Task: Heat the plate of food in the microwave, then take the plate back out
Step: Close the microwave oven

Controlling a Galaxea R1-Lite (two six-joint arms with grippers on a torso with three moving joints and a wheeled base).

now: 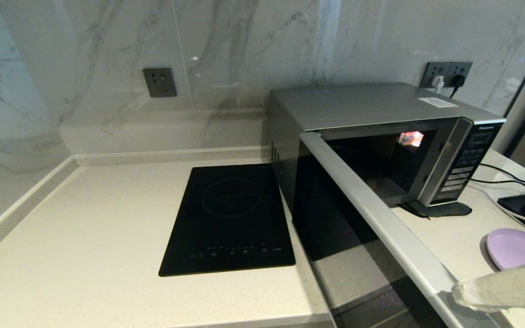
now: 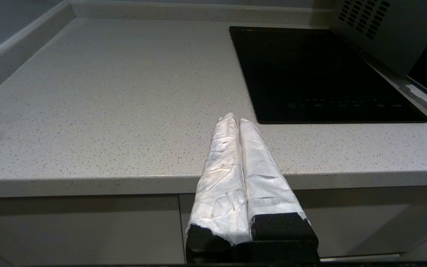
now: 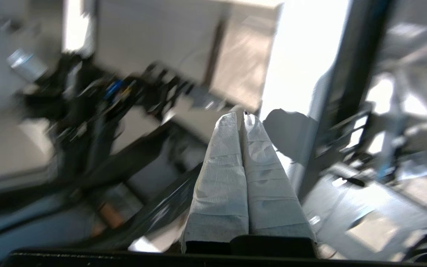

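The silver microwave (image 1: 372, 107) stands at the back right of the counter. Its dark glass door (image 1: 335, 218) is swung wide open toward me, and the cavity looks dark. A lilac-purple plate (image 1: 515, 248) lies on the counter right of the door; only its bare left part shows, and no food is visible. My right gripper (image 1: 460, 291), wrapped in white, is shut and empty, with its tips at the outer end of the door's silver top edge. My left gripper (image 2: 235, 119) is shut and empty, parked in front of the counter's near edge, out of the head view.
A flat black induction cooktop (image 1: 230, 218) lies left of the microwave. Black and white cables (image 1: 504, 180) run across the counter right of the microwave. The pale speckled counter (image 1: 84, 237) ends at a marble wall with outlets (image 1: 159, 82).
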